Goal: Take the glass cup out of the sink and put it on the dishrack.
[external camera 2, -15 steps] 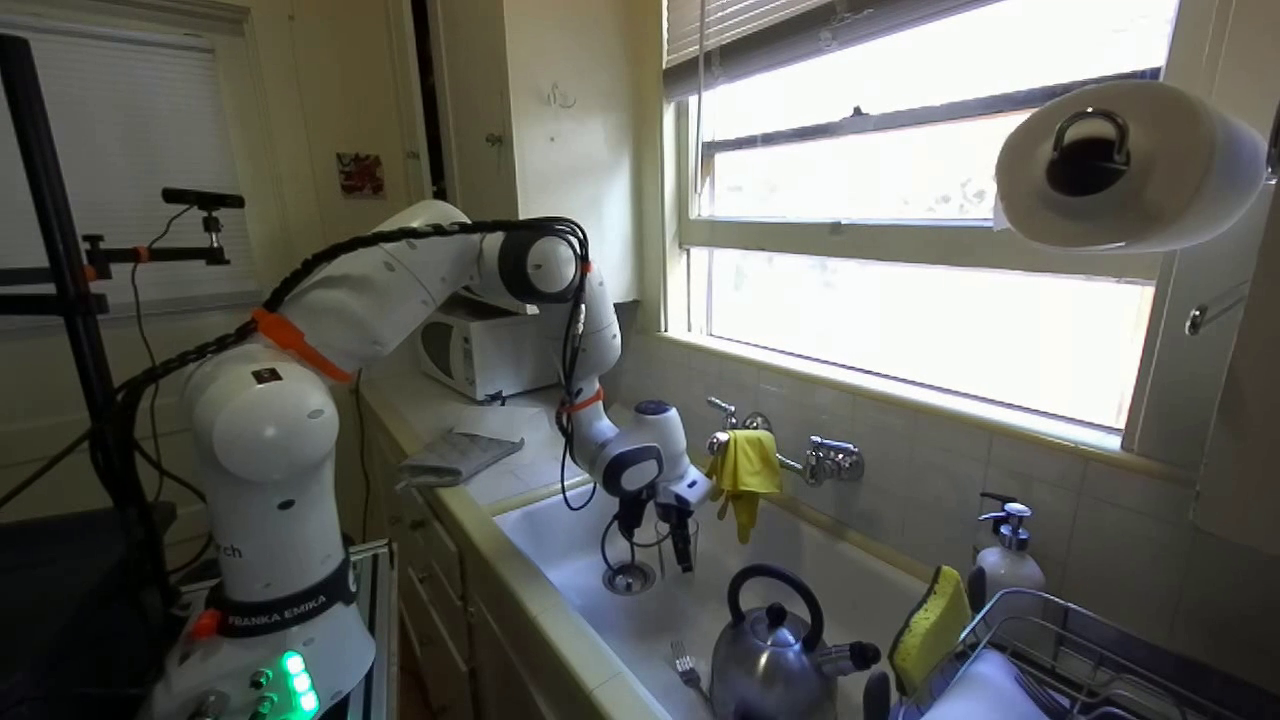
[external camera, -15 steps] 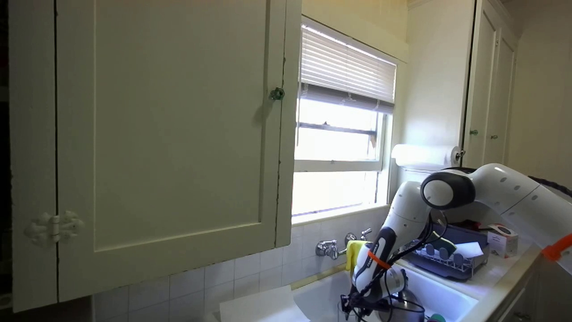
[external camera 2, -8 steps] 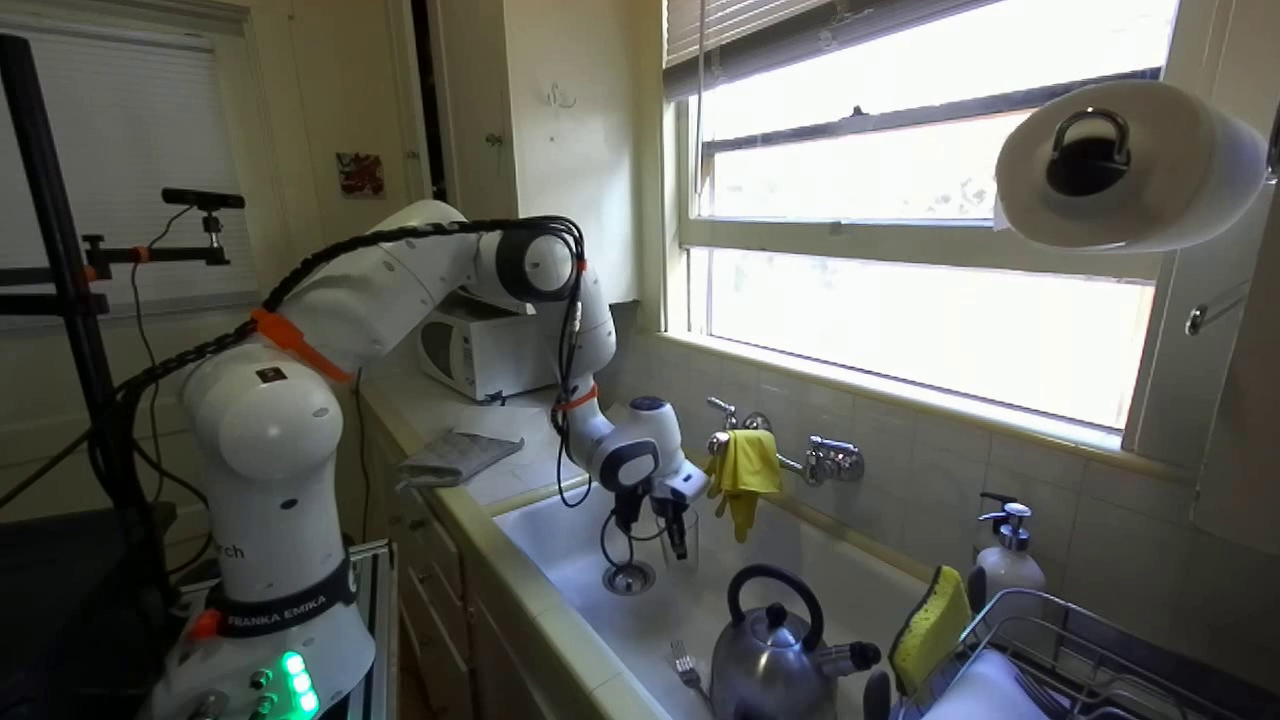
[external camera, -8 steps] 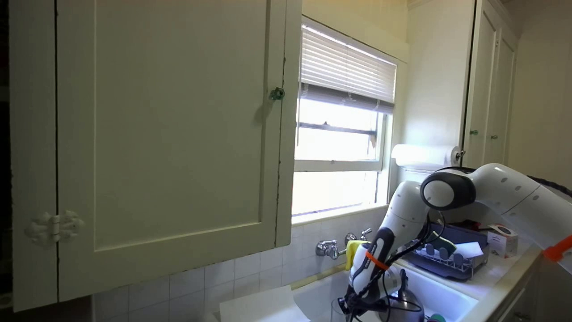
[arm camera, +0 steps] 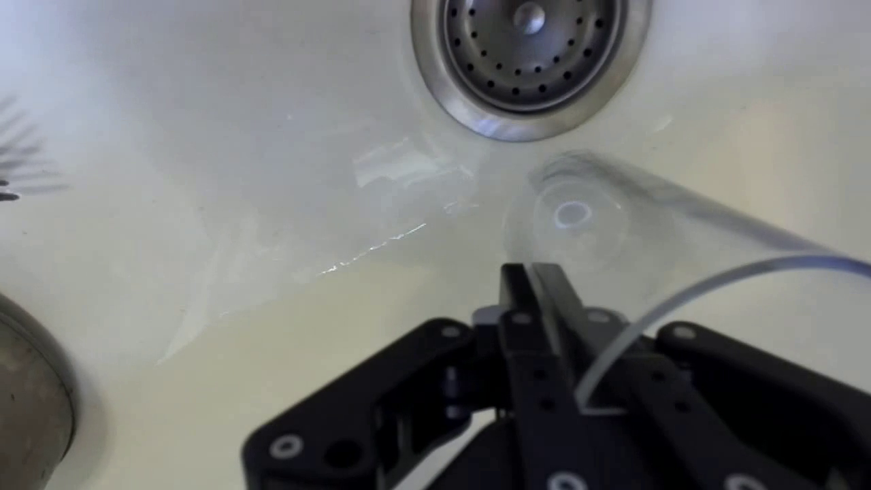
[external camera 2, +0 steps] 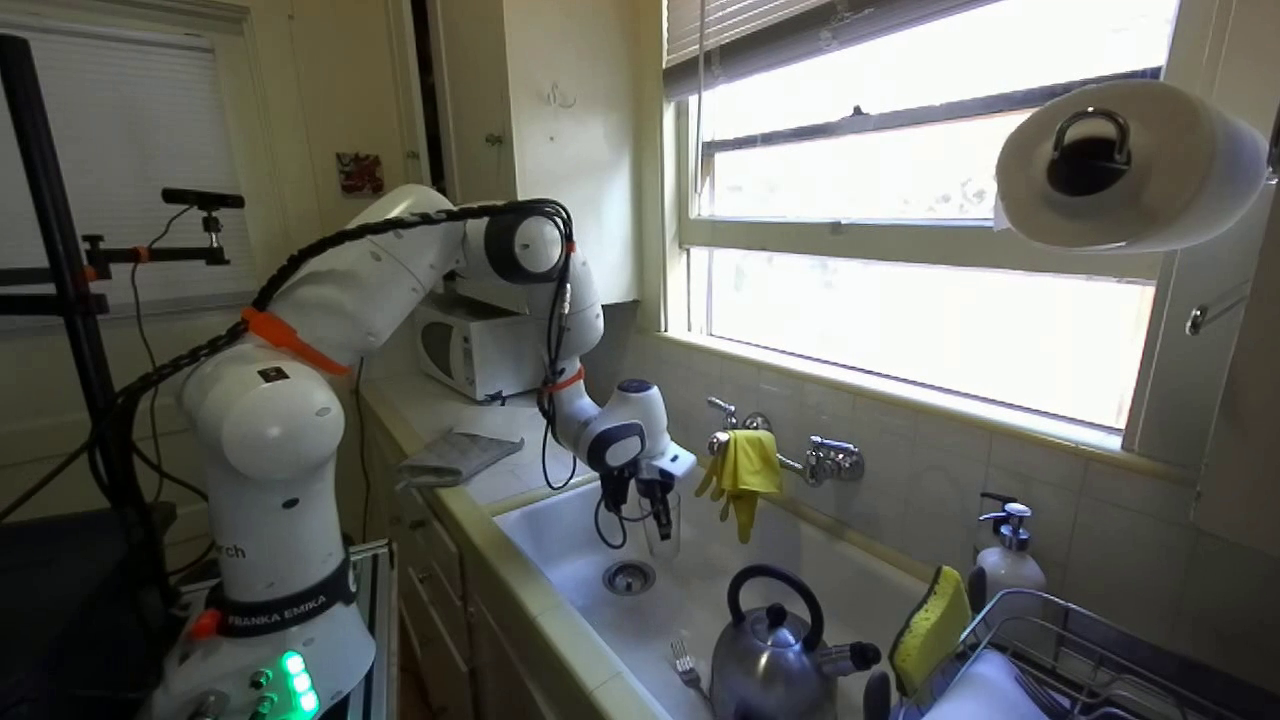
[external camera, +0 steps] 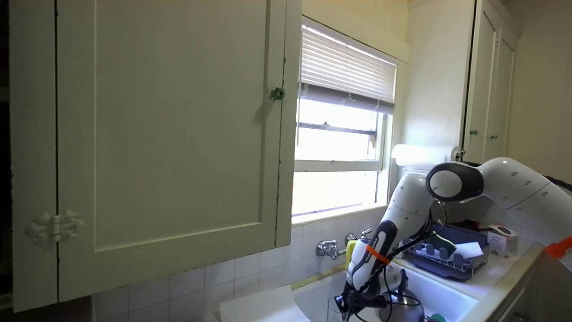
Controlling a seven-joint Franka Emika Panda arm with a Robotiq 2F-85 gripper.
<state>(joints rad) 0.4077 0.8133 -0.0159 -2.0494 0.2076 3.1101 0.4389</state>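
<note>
One glass cup [arm camera: 687, 231]: found clamped by its side between gripper [arm camera: 534, 273] jaws, over sink [external camera 2: 850, 595]; noted microwave [external camera 2: 490, 352] far left.

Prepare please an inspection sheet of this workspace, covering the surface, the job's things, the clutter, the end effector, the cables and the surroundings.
Surface: white sink, with a glossy patch, perhaps wet, near the drain.
Job's things: glass cup held at its wall in or over the sink, base contact uncertain; dishrack on the counter beside the sink.
Clutter: kettle and fork in the sink; yellow gloves draped on the tap.
End effector: shut on the cup's wall.
Cables: black cables run along the arm; loops hang near the end effector.
Surroundings: window above the sink; microwave on the counter; paper towel roll beside the window.
</note>
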